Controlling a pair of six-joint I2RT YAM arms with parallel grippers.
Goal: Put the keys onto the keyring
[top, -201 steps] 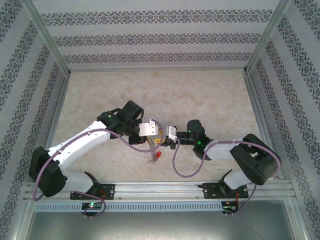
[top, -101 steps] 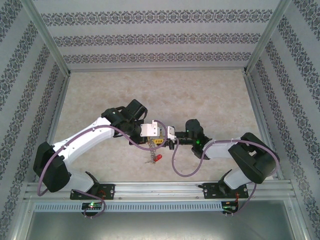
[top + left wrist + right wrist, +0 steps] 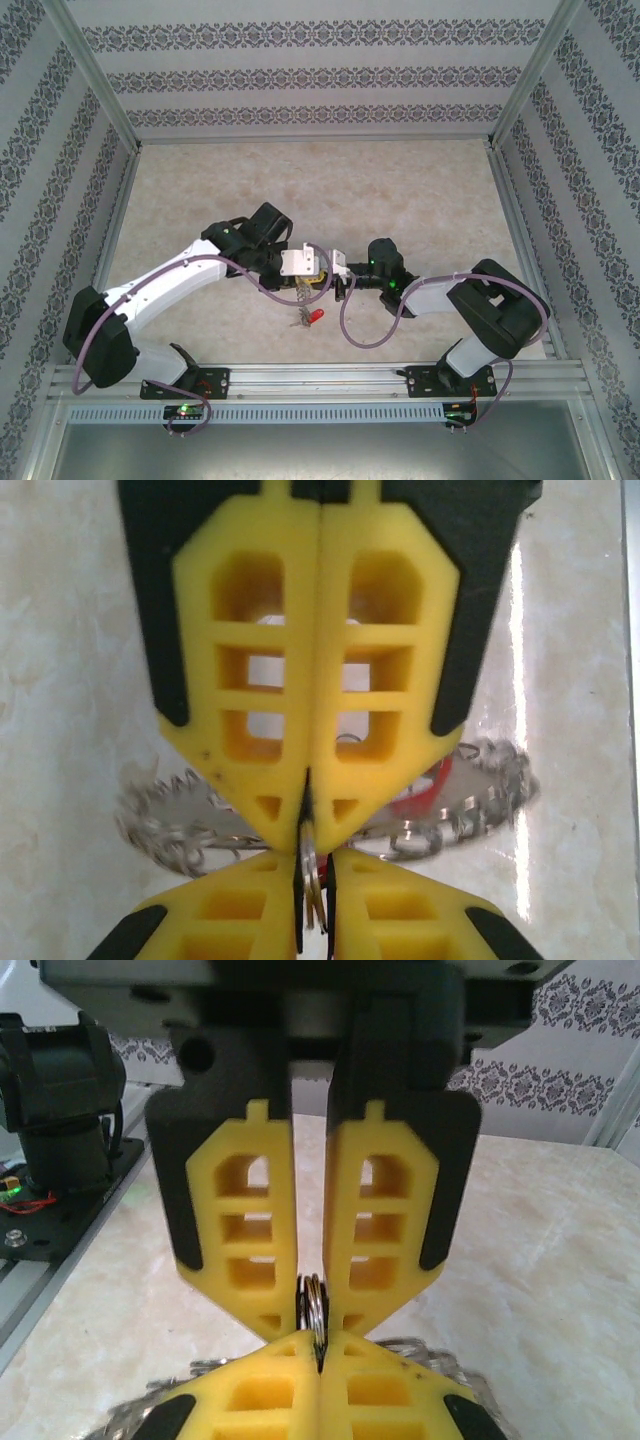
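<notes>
Left gripper (image 3: 310, 828) and right gripper (image 3: 313, 1312), tips meeting, right clamped on silvery key-fringed metal ring (image 3: 165, 820), left opening; red-headed small key (image 3: 317, 316) adjacent.

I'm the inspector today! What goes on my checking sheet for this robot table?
Surface: pale, shiny marbled table.
Job's things: keyring hangs under the grippers. One red key sits by its spiky fringe; cannot tell if it is threaded on.
Clutter: nothing seen.
Grippers: left gripper and right gripper meet tip to tip, the right shut on the keyring's silvery loop, the left opening.
Cables: purple cables loop along both arms.
Surroundings: patterned walls and a metal frame around the table.
</notes>
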